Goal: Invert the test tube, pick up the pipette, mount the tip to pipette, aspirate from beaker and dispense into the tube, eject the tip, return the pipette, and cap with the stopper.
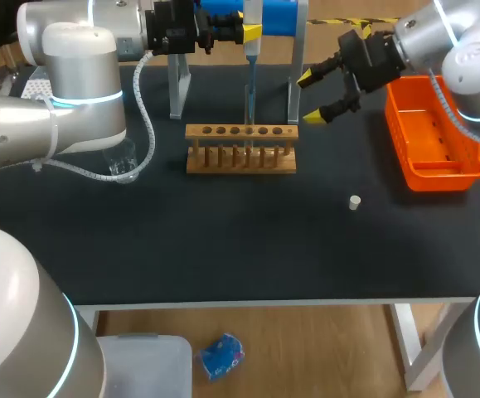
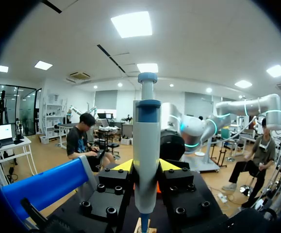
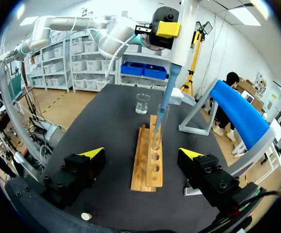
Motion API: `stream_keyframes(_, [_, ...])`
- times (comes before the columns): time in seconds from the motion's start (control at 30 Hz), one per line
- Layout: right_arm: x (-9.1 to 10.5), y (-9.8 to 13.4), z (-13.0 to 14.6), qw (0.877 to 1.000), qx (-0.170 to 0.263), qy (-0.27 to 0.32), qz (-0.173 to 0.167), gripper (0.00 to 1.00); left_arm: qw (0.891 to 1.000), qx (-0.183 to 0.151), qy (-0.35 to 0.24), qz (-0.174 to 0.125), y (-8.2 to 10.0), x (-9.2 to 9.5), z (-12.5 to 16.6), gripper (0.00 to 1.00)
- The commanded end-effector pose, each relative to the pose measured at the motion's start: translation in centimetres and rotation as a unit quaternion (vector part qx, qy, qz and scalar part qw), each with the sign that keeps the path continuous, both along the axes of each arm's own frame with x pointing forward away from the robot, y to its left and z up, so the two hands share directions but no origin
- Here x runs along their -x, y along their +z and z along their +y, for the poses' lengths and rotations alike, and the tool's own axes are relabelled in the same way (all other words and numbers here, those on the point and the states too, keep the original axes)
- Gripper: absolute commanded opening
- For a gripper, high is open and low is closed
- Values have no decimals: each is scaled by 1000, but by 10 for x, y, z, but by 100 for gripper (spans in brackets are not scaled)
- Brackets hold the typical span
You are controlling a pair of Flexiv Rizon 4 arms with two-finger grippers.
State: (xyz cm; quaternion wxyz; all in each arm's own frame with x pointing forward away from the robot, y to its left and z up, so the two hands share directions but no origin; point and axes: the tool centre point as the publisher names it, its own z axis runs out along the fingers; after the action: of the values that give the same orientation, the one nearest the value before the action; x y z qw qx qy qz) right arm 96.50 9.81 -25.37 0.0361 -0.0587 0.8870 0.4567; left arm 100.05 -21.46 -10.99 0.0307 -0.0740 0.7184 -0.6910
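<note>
The left claw [image 2: 146, 167] held the pipette [image 1: 252, 37] upright. Its two yellow-tipped fingers pressed the grey barrel from either side, below the blue collar and plunger. The left arm came in from the left of the head view, with the claw up by the blue-topped stand [image 1: 266, 15] at the back of the worktop [image 1: 223, 240]. From the claw the pipette hung straight down. Its thin blue tip [image 3: 163, 104] entered the mouth of the test tube [image 3: 160, 119], which stood upright in one of the middle holes of the wooden rack [image 1: 241, 151]. How deep the tip sat inside the tube could not be told.

The right claw [image 1: 310, 96] was spread wide and held nothing. It hung above the worktop just to the right of the rack and the stand, near the orange bin [image 1: 433, 141], with its fingers pointing toward the rack. In the right wrist view the rack lay lengthwise ahead of this claw, in line with the gap between its fingers, and neither finger touched it.

The glass beaker [image 3: 141, 103] stood on the worktop to the left of the rack and apart from it. In the head view it was partly hidden under the left arm. The small pale stopper [image 1: 354, 201] lay alone on the worktop, in front of the rack and to its right, well apart from both the rack and the bin.
</note>
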Motion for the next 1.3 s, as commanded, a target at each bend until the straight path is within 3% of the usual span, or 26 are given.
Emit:
stream_keyframes(0.03, [0,0,0,1000,0,0,0,100,1000,-1,1,-1,2,0,0,0])
stream_keyframes(1.3, [0,0,0,1000,0,0,0,100,999,-10,16,-47,34,-8,-2,0])
